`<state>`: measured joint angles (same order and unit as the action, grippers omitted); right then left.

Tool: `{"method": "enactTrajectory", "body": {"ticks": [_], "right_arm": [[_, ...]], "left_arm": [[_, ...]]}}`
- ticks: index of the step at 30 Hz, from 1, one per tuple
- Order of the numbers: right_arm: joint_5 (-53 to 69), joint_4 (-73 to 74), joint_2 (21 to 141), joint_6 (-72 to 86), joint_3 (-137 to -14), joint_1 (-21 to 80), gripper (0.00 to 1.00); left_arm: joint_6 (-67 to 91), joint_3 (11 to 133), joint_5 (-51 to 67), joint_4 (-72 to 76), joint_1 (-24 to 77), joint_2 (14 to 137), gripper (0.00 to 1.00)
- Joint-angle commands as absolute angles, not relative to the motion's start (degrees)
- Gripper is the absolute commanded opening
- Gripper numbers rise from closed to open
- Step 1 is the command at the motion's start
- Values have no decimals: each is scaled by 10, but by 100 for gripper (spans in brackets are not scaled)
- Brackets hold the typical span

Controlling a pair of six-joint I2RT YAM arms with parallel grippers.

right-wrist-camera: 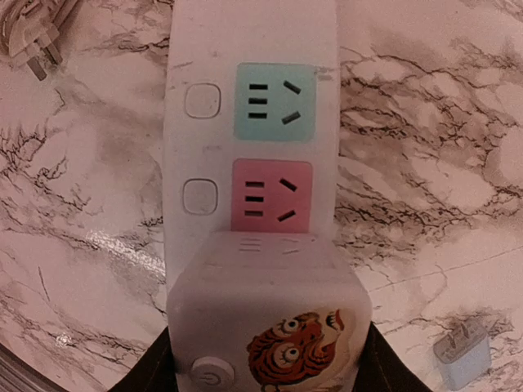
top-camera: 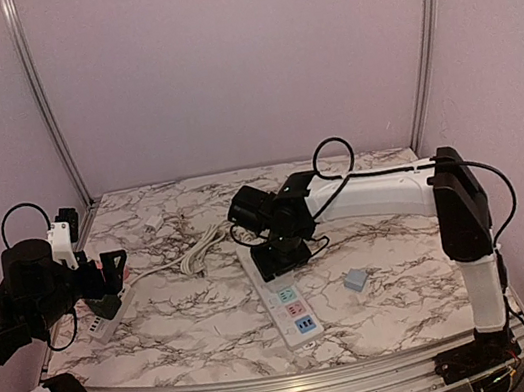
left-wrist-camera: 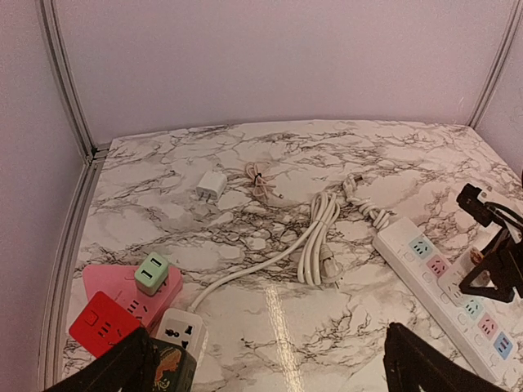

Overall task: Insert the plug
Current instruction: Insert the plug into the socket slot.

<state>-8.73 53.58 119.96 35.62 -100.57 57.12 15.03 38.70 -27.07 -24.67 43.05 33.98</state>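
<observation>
Left gripper (left-wrist-camera: 270, 359): fingers wide apart, nothing held, sat at the 9 o'clock edge of the worktop (top-camera: 395, 315).
Loose cable (top-camera: 201, 252): coiled at 10 o'clock of the strip, untouched.
Power strip (top-camera: 289, 305): laid mid-worktop, run from 11 to 5 o'clock in the top view; teal socket (right-wrist-camera: 274, 102) and pink socket (right-wrist-camera: 272, 196) unoccupied.
Plug (right-wrist-camera: 270, 306): white cube with a tiger sticker, held on the strip at 6 o'clock of the pink socket in the wrist view. Prong seating cannot be told.
Right gripper (right-wrist-camera: 265, 371): clamped on the plug from both sides.
Small adapter (top-camera: 356, 280): at 3 o'clock of the strip, apart.
Risk: prongs are hidden under the cube, so the slots could be missed. The strip is not braced, so it could be slid or tipped by an off-axis push, and the cube could be twisted in the grip.
</observation>
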Motion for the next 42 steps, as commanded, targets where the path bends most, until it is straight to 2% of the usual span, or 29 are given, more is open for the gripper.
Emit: {"method": "enactTrajectory", "body": {"ticks": [1, 7, 11, 13, 26, 29, 39, 42], "right_arm": [[-110, 557, 1151, 386, -986, 548, 3], [-127, 533, 1113, 406, -948, 524, 1], [-129, 537, 1114, 404, -957, 524, 18], [-129, 536, 1115, 404, -958, 524, 22], [-123, 515, 1115, 405, -932, 524, 30], [-119, 507, 1112, 405, -921, 524, 42], [-119, 510, 1094, 406, -928, 524, 73], [-122, 518, 1093, 405, -932, 524, 79]], "left_arm": [[146, 383, -279, -241, 427, 334, 99], [147, 383, -279, -242, 427, 332, 99], [147, 383, -279, -241, 427, 332, 99], [147, 382, -279, -241, 427, 332, 99], [146, 382, -280, -241, 427, 333, 99], [147, 382, -280, -241, 427, 333, 99], [146, 382, -279, -241, 427, 334, 99], [147, 382, -279, -241, 427, 334, 99]]}}
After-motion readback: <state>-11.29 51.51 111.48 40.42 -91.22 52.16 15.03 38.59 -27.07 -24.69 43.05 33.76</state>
